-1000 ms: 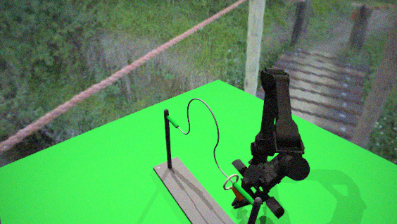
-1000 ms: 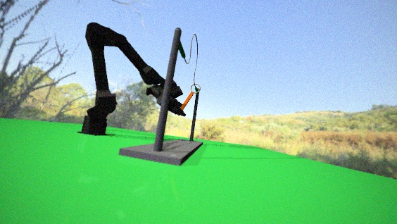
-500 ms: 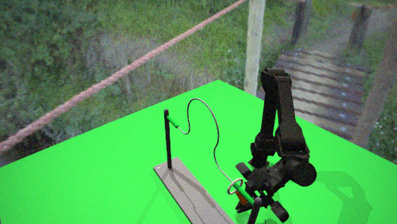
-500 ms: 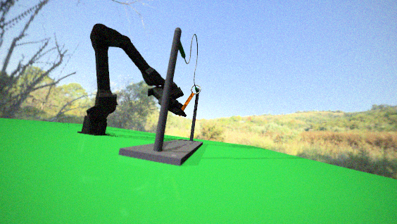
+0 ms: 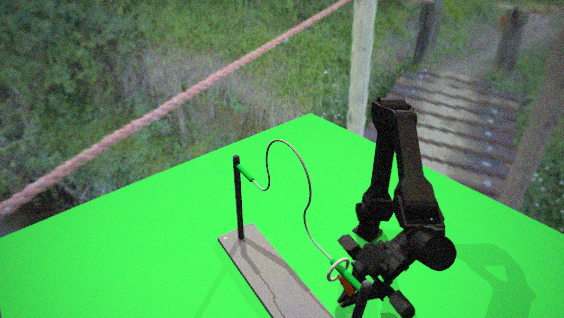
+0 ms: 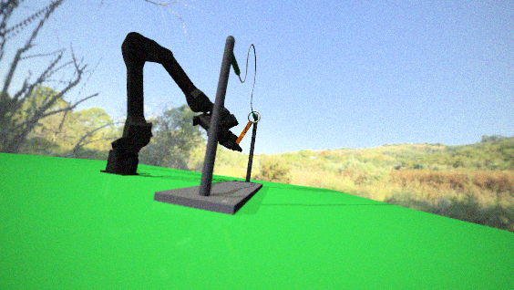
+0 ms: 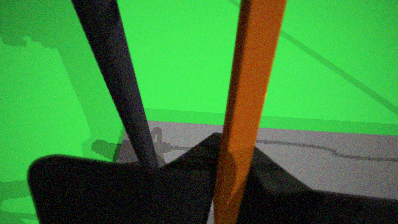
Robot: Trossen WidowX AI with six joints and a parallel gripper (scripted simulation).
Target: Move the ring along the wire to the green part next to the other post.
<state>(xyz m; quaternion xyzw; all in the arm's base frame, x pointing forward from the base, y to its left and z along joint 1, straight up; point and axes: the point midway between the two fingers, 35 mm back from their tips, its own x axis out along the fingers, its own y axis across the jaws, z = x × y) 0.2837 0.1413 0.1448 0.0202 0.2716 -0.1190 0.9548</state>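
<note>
The ring [image 5: 328, 274] [image 6: 248, 118] is around the lower green part [image 5: 352, 279] of the wire, near its upper end and close to the grey wire [image 5: 310, 187]. Its orange handle [image 5: 346, 285] [image 6: 243, 133] [image 7: 255, 65] points down from the ring toward the arm. My gripper [image 5: 348, 297] [image 6: 238, 144] [image 7: 226, 142] is shut on the handle, below the green part. The near post [image 5: 358, 307] [image 6: 251, 155] [image 7: 120, 80] stands beside the gripper. The other green part [image 5: 245, 172] [image 6: 235, 65] is at the far post [image 5: 238, 200] [image 6: 216, 123]. The ring is out of the wrist view.
The grey wire dips beside the far green part, rises into a high arch and bends down toward the ring. Both posts stand on a grey base board [image 5: 257, 250] [image 6: 228, 201] [image 7: 295, 165]. The arm [image 5: 417, 190] [image 6: 135, 87] reaches in from one side.
</note>
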